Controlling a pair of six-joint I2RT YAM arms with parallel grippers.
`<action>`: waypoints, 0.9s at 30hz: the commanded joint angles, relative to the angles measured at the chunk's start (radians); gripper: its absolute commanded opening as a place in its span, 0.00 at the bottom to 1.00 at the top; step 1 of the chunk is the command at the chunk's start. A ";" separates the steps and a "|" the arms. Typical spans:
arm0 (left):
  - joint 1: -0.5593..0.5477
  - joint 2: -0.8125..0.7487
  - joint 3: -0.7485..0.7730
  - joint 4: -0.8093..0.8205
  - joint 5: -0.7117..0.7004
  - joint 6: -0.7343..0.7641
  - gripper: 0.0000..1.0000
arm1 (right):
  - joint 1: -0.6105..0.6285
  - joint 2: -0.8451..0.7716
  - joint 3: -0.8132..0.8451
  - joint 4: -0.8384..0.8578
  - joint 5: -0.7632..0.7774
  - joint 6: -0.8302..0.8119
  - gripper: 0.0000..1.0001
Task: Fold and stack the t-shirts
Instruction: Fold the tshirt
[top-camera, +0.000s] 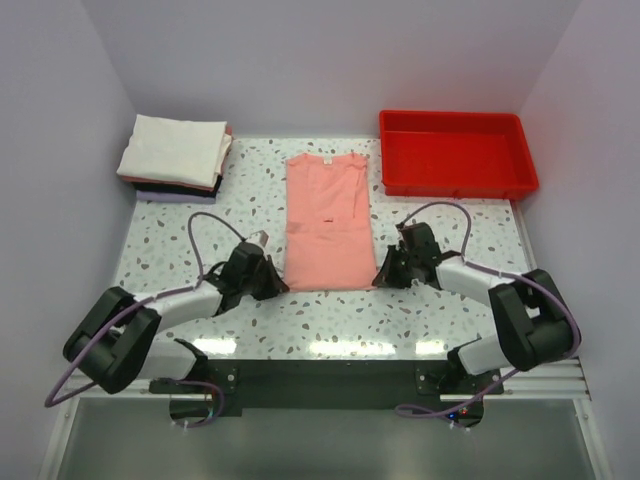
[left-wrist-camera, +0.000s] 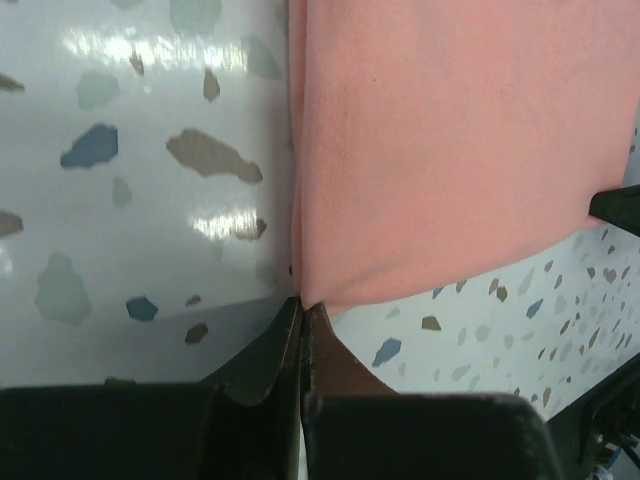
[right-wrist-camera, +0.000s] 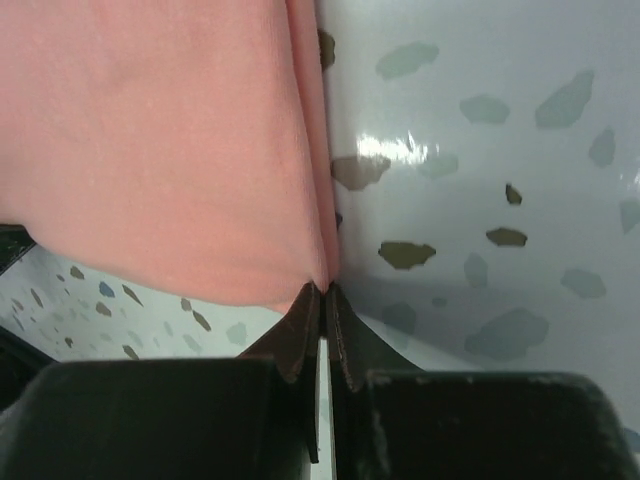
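Nearest to me, the left gripper (left-wrist-camera: 302, 308) held its jaws pressed together on the near left corner of the pink shirt (top-camera: 325, 215). The right gripper (right-wrist-camera: 326, 292) was pinched just as tight on the near right corner, and each had only a small bite of hem between its tips. The pink shirt lay flat on the speckled table (top-camera: 180, 230), already narrowed into a long strip with its sleeves tucked in, hem toward the arms and collar at the far end. It looked like light, limp cotton to me, the sort that would sag between two holds and drag on the table. The corners seemed the right places to take it, lifted evenly so the hem did not twist or slip out. Beyond the pink shirt's collar, off to the left, sat a stack of folded shirts (top-camera: 175, 155), cream on top; off to the right of it was a red tray (top-camera: 455, 150).
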 joint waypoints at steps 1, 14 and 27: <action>-0.043 -0.073 -0.099 -0.142 -0.072 -0.055 0.00 | 0.010 -0.082 -0.093 -0.089 0.000 -0.001 0.00; -0.311 -0.616 -0.277 -0.521 -0.107 -0.392 0.00 | 0.275 -0.537 -0.283 -0.419 -0.003 0.189 0.00; -0.376 -0.744 0.016 -0.715 -0.224 -0.362 0.00 | 0.277 -0.686 0.031 -0.741 0.072 0.049 0.00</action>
